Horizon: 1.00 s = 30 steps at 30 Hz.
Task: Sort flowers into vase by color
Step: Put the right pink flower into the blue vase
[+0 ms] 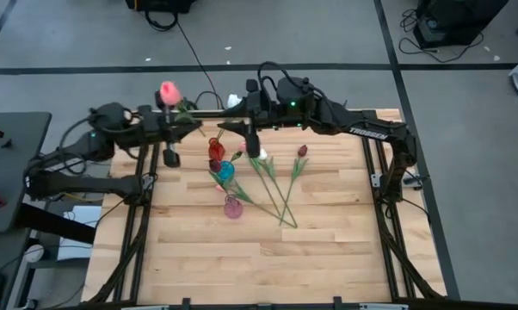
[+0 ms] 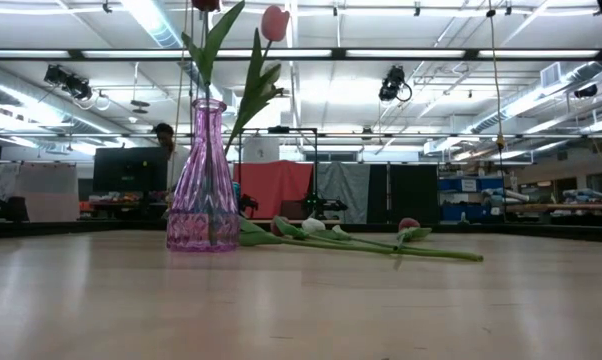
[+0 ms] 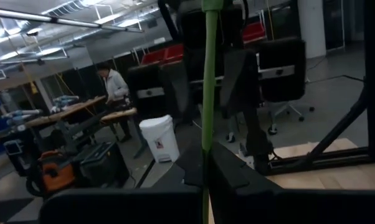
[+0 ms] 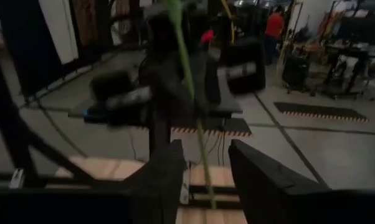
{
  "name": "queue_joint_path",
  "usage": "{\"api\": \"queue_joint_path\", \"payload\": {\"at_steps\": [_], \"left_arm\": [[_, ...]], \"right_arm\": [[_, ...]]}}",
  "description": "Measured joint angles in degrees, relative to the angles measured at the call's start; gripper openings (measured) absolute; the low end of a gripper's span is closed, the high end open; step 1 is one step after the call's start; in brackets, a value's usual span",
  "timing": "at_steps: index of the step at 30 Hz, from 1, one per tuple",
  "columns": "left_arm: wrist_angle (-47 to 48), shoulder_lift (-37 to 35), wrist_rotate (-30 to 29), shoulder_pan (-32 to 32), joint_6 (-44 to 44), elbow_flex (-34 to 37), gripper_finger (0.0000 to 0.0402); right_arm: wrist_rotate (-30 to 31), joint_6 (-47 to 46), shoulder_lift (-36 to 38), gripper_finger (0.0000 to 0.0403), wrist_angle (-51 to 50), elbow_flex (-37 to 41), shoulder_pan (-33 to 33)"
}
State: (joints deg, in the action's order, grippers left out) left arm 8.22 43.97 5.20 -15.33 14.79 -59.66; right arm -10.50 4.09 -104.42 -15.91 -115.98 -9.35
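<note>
A pink tulip (image 1: 169, 90) stands upright in the air above the table's far edge, its green stem (image 3: 208, 93) rising out of my left gripper (image 3: 206, 163), which is shut on it. My right gripper (image 4: 206, 163) faces the left one, open. Its fingers stand on either side of the same stem (image 4: 189, 81), apart from it. In the high view my left gripper (image 1: 190, 119) and my right gripper (image 1: 229, 116) meet at the far edge. A pink-purple vase (image 2: 203, 185) holds stems with a maroon head and a pink one. Loose tulips (image 1: 276, 185) lie flat on the table. My left gripper pinches the pink tulip's stem (image 3: 205, 148) between its two fingers, well below the head. The fingers come level from the table's left side and lie across the stem. The tulip stands upright in the hold, clear of the table, with a short length hanging below the fingers.
A teal vase (image 1: 227, 170) and a red one (image 1: 216, 151) stand behind the pink-purple vase (image 1: 232, 207), left of the table's middle. The wooden table's near half (image 1: 268, 258) is bare. A person stands in the room beyond.
</note>
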Motion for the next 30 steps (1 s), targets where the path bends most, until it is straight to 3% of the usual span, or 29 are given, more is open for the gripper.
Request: {"api": "queue_joint_path", "payload": {"at_steps": [5, 12, 17, 30], "left_arm": [[4.3, -4.9, 2.6, -2.7, 0.2, 1.2, 0.0008], [2.5, -12.0, 3.5, -4.3, -0.7, 11.5, 0.0010], [1.3, -17.1, 3.5, -5.6, -2.4, 16.4, 0.0011], [-3.8, -20.8, 3.5, -6.6, -3.2, 23.5, 0.0011]], "right_arm": [[-2.6, 0.5, 2.8, 0.0152, -6.6, 0.0, -0.1], [-2.6, -0.1, 3.0, 0.0151, -13.7, 0.9, -0.1], [3.6, 0.8, 4.9, 0.0150, -12.2, 4.2, 0.4], [4.9, -1.3, 21.5, 0.0150, 9.8, 32.2, -0.1]]}}
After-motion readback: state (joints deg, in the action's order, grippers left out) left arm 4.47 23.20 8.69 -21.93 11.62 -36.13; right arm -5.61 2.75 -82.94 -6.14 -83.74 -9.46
